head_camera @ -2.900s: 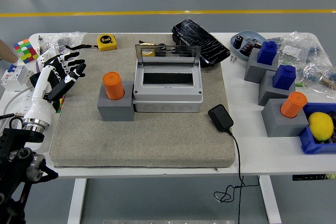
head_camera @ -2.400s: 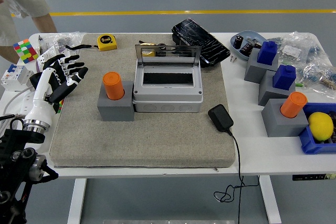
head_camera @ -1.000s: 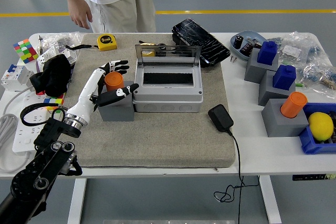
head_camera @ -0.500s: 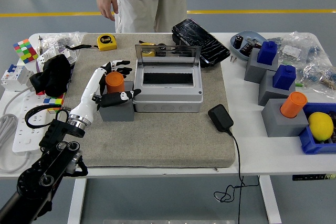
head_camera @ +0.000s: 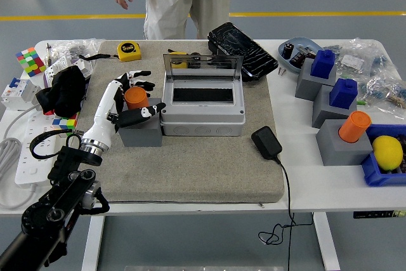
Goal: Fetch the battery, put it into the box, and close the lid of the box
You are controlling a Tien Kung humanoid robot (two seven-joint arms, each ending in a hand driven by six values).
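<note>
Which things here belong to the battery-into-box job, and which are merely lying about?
Job: orange battery in its grey holder, grey box, its open lid, left hand.
Lying about: tape measure, black charger, lemon, colour cube.

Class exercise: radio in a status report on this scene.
Left hand open around orange battery, not gripping. Battery upright in grey holder. Box lid up. Right hand unseen.

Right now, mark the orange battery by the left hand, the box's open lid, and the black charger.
orange battery (head_camera: pixel 135 98), head view, its top.
box lid (head_camera: pixel 202 66), head view, clear pane.
black charger (head_camera: pixel 267 143), head view, body centre.
</note>
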